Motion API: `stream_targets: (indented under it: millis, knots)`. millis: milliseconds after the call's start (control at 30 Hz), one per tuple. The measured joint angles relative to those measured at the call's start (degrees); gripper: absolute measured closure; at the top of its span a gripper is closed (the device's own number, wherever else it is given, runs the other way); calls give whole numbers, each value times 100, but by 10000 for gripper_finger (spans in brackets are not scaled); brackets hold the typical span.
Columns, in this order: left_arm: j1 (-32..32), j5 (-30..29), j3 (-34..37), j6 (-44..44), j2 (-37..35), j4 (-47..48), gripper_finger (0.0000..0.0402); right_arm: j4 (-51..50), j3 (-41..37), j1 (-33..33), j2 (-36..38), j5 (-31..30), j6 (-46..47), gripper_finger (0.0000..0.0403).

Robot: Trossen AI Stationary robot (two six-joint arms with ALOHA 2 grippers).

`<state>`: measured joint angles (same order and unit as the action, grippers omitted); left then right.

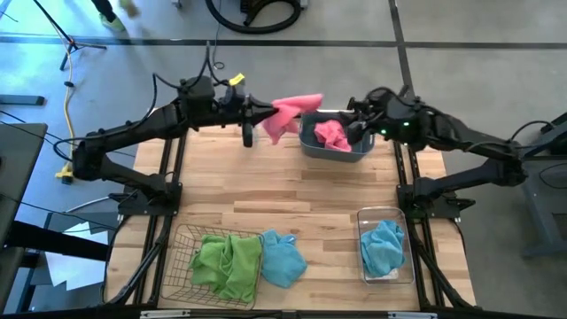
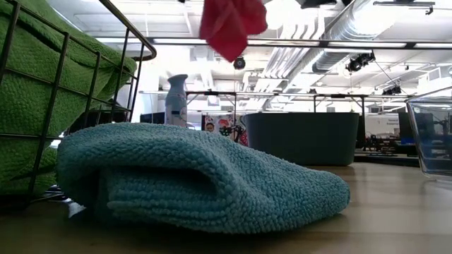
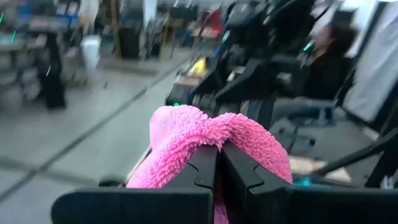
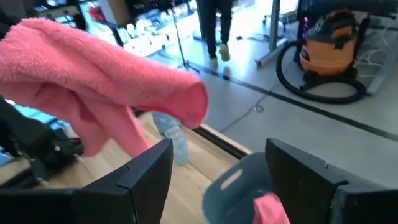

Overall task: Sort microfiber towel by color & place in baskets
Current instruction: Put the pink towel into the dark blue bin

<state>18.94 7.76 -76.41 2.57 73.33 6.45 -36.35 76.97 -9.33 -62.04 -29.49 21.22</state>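
Observation:
A pink towel (image 1: 288, 115) hangs in the air at the table's far side, just left of the blue-grey tub (image 1: 341, 151), with my left gripper (image 3: 217, 171) shut on it. A second pink towel (image 1: 330, 133) lies inside the tub. Above the tub's far right stands my right gripper (image 4: 217, 180), open, with nothing between its fingers. Green towels (image 1: 226, 263) fill the wire basket (image 1: 182, 252) at the near left. A teal towel (image 1: 283, 261) lies flat on the table beside it. Another blue towel (image 1: 383, 245) sits in the clear bin (image 1: 390, 215). My left gripper pinches a bunched fold of the pink towel (image 3: 211, 134) between its two fingers. The fingers come level from the table's left. The cloth bulges over the fingertips and hangs slack below and beyond them (image 2: 229, 28), lifted clear of the table.
A small spray bottle (image 2: 176, 99) stands at the far side near the left gripper. The middle of the wooden table (image 1: 301, 199) is bare. Beyond the table are a vacuum cleaner (image 4: 333, 59) and a walking person's legs (image 4: 214, 31).

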Motion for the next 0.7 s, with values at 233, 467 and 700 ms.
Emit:
stream_targets:
  millis: [233,467,700]
  knots:
    - [0,551,-1,-5,459,-848,401,23,0,-1,353,70,-107,151]
    - [2,750,6,26,1379,-2208,401,21,0,-1,426,74,-224,151]
    - [168,924,6,381,2374,-4012,401,19,0,-1,428,73,-224,151]
